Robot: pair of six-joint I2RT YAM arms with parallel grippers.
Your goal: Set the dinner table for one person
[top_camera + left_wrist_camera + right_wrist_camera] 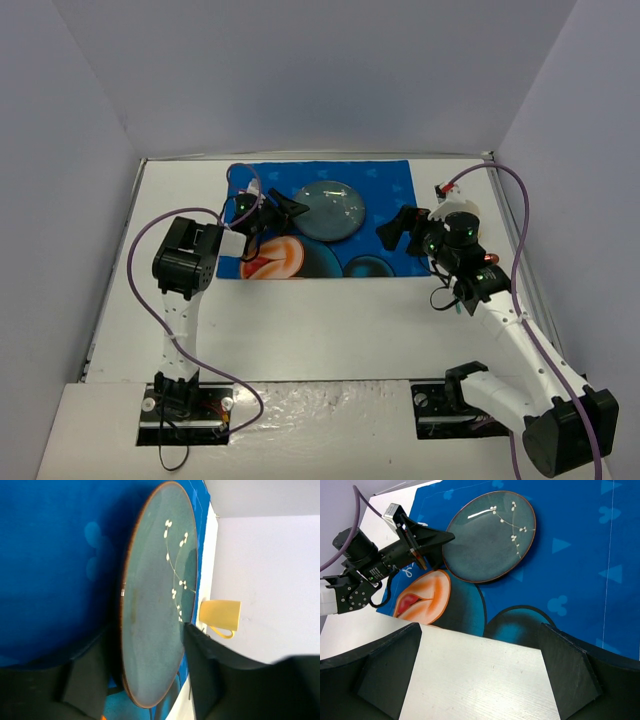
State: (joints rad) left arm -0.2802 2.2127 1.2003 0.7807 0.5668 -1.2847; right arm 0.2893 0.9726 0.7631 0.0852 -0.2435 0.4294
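Plate (330, 210) placement looks like the step in hand. The plate lies flat on the blue placemat (392, 185) at the far middle of the dinner table (330, 320). The left gripper (298, 208) sits at its left rim, its 2 fingers spread and clamping nothing. The right gripper (480, 680) hangs spread and empty. Any move at the rim should stay level and slow, so the placemat does not bunch.

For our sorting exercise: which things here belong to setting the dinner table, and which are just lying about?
Belong to the job:
dinner table
blue placemat
teal plate
yellow mug

Just there:
purple cables
grey walls
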